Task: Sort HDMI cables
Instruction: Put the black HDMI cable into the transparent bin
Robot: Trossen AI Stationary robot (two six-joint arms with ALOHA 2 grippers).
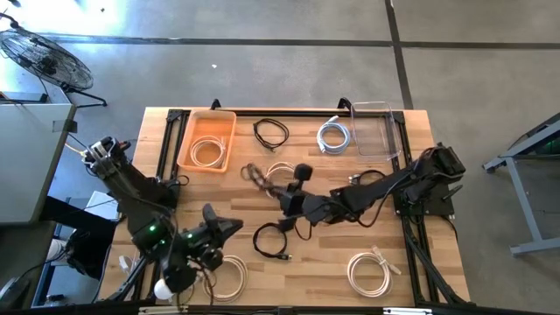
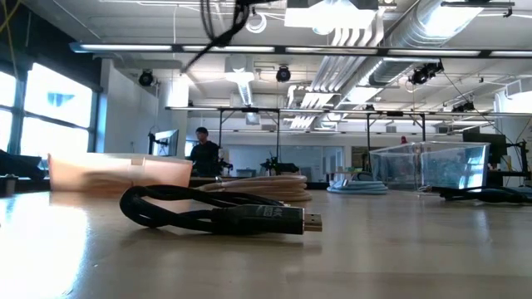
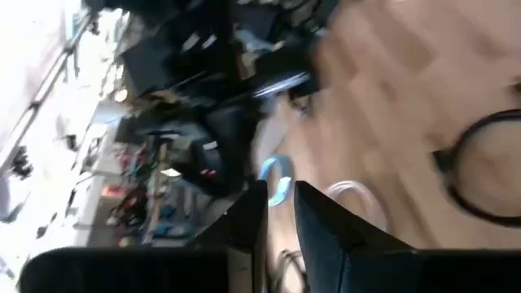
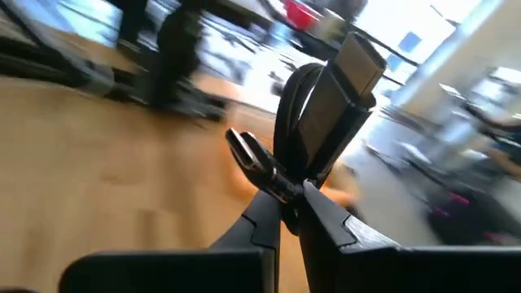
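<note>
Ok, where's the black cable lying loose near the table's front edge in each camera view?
High view: black cable, front middle of the table.
Low view: nearest thing, centre.
Left wrist view: probably the dark loop at the picture's edge.
Right wrist view: not in it.
Shared landmark: orange bin, beyond the cable.

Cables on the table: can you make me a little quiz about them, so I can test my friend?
1. True or false: the orange bin has a cream cable inside it.
2. What is the right tool pinching? A) a black cable B) a white cable C) nothing
3. Fill the gap: the light blue cable lies beside the ____ box.

Key: 1 true; 2 A; 3 clear.
</note>
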